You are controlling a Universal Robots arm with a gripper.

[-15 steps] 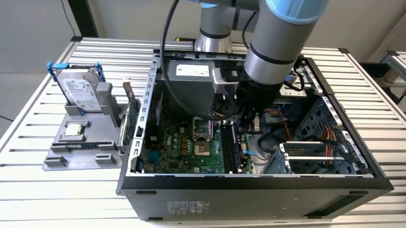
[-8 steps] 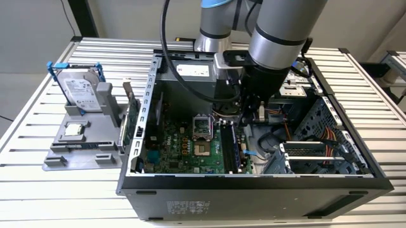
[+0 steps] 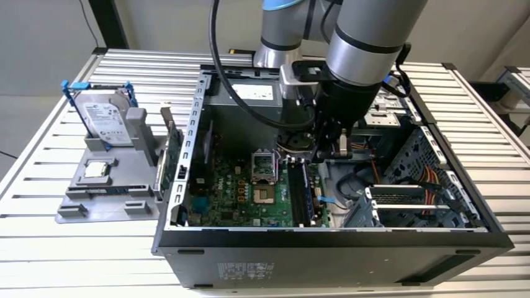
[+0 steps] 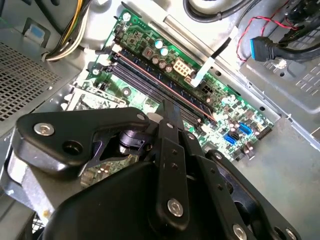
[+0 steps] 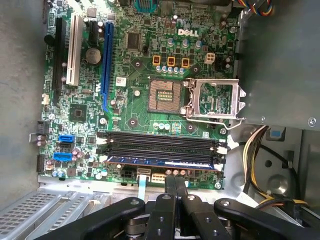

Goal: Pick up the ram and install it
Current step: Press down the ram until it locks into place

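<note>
Surface: slatted metal surface [image 3: 74, 248] carrying an open PC case [image 3: 331, 248] and, to the exterior view's left, a grey stand [image 3: 103, 198] holding a hard drive [image 3: 106, 121] and a small square chip [image 3: 97, 168]
Arm: reaches down into the case over the motherboard [image 3: 240, 192]
Hand: hangs just above the memory slots [image 5: 160, 145]; in the first wrist view the hand [image 5: 174, 187] has its two fingers pressed together, nothing between them
Ram: lies in the slot nearest the hand, a blue-edged stick [image 5: 162, 162] running the length of the slot; in the second wrist view it [image 4: 165, 86] shows as a thin reddish line along the same slot
Progress: judged from this, the stick sits in its slot, though whether the end latches have closed cannot be told
Socket: processor socket [image 5: 165, 95] open and bare, its metal frame [image 5: 215, 100] flipped aside
Risk: pressing off-centre could seat one end only; pushing on a crooked stick could bend the board or damage slot contacts; a sideways drift could catch the loose cables [image 5: 255, 170] beside the slots
</note>
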